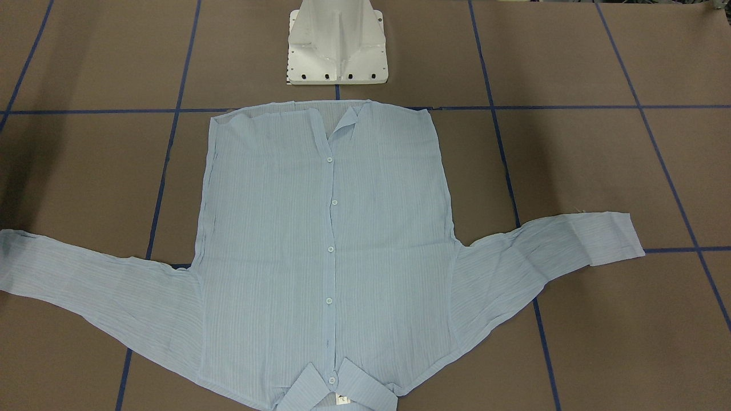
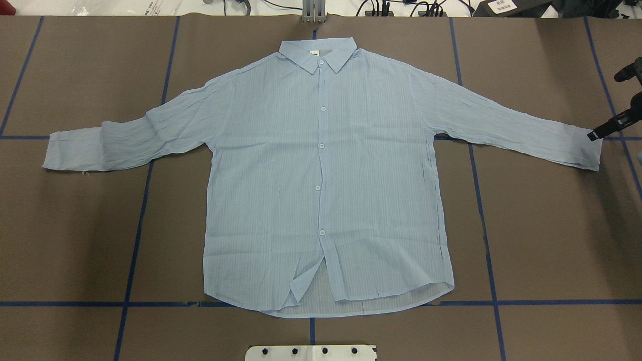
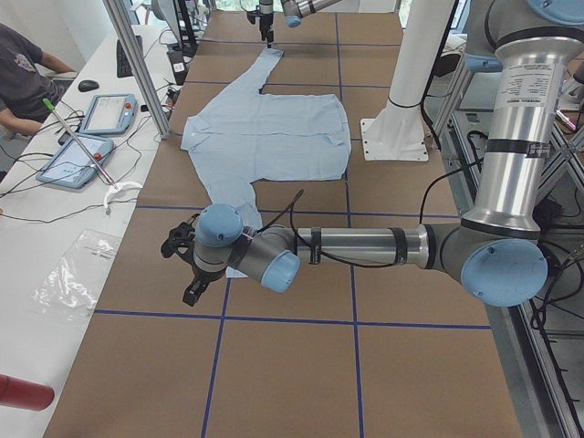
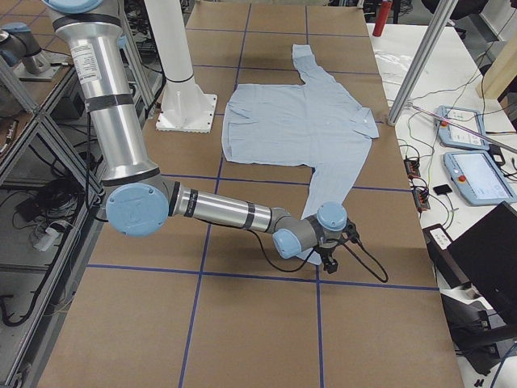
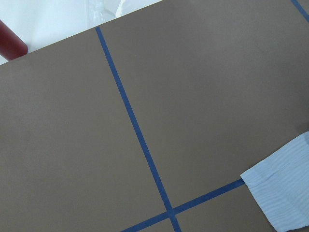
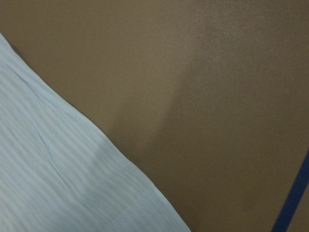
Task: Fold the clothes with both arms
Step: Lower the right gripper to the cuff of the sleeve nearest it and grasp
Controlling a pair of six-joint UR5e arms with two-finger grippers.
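I see the thin, finely striped pale-blue shirt [image 2: 321,175] spread flat and buttoned in the middle of the table [image 2: 551,225]. Its collar [image 2: 317,52] points to the operators' edge, its hem to the white pedestal [image 1: 337,45], and its sleeves reach toward both ends. The overhead view catches only a black tip of the right gripper [image 2: 604,129] at the right cuff's edge; I cannot tell how its jaws stand. The left gripper [image 3: 185,265] shows only from the side, hovering near the left cuff, jaws likewise unreadable. Blue tape lines [image 2: 481,200] grid the brown cover. A red cylinder [image 3: 18,392] lies on the white bench beyond the left end.
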